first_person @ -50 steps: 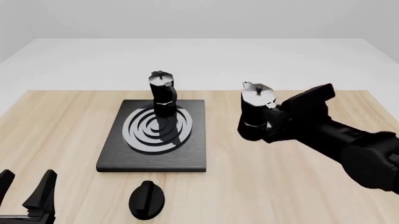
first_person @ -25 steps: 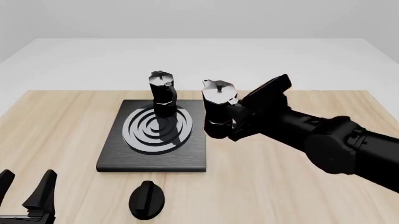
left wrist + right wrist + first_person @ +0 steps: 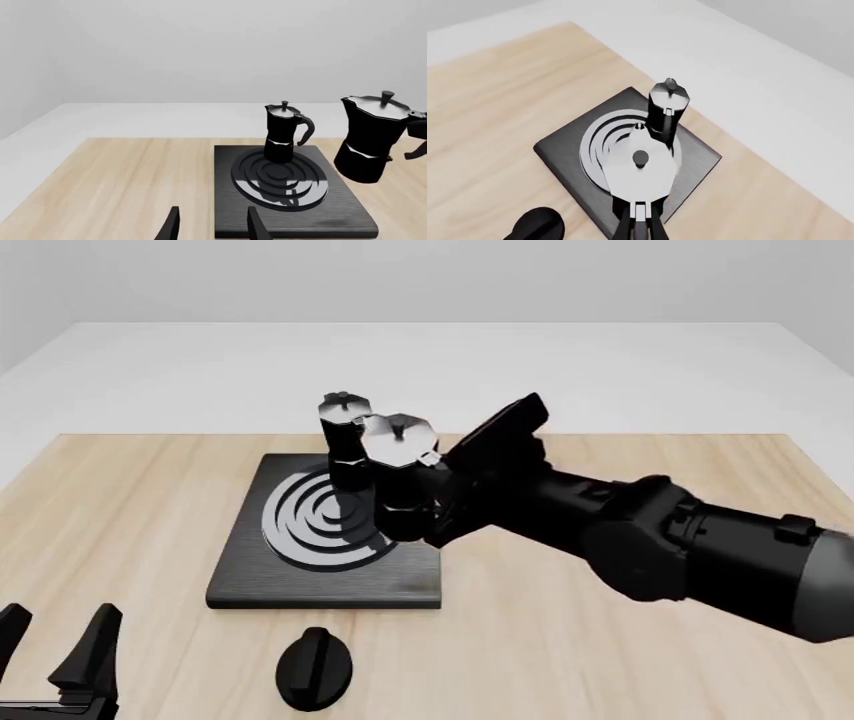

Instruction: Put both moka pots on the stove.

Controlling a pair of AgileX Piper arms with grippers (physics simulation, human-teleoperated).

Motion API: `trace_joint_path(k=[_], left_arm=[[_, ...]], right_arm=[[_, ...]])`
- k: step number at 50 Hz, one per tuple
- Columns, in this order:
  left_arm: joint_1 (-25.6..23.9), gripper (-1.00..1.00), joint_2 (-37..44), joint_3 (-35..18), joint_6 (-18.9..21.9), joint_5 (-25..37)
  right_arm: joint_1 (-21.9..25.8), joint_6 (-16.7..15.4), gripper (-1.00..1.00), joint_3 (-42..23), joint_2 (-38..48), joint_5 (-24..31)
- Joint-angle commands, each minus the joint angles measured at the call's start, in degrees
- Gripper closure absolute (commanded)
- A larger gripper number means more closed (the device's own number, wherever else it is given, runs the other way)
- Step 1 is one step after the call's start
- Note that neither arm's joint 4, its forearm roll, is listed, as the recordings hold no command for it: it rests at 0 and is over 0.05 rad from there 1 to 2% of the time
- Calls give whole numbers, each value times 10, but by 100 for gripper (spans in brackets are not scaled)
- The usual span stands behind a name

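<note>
Nearest the camera: left gripper (image 3: 56, 652) sits low at the table's near-left corner, fingers spread, holding nothing, well apart from the stove. Black oval knob (image 3: 314, 668) lies on the wood just in front of the stove (image 3: 274, 585), not involved. Stove mid-table, silver rings on top. Right gripper (image 3: 434, 502) reaches in from the right, clamped on the carried moka pot (image 3: 398, 475) by its handle side; pot upright, lifted, hanging over the stove's right edge, base above the slab by the look of the left wrist view (image 3: 371, 136). Right wrist view looks straight down on its silver lid (image 3: 642, 172) over the rings. Farther back, the other moka pot (image 3: 347, 440) already stands on the far part of the rings. Step in hand: placing pot two. Next move, my read: carry it left and lower onto the silver rings beside the first pot, keep clearance so they don't knock, then release.
</note>
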Motion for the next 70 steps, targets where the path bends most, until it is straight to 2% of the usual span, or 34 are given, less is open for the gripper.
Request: trace_joint_path(k=[1,25,50,70], left_arm=[[0,-100,0,0,0,0],[0,-100,0,0,0,0],[0,-100,0,0,0,0],[0,-100,0,0,0,0]], right_arm=[[24,3,100,-43,21,-15],[61,-38,100,-121,83,-8],[77,-21,100,-200,157,-7],[59,6,100,-262,228,-12]])
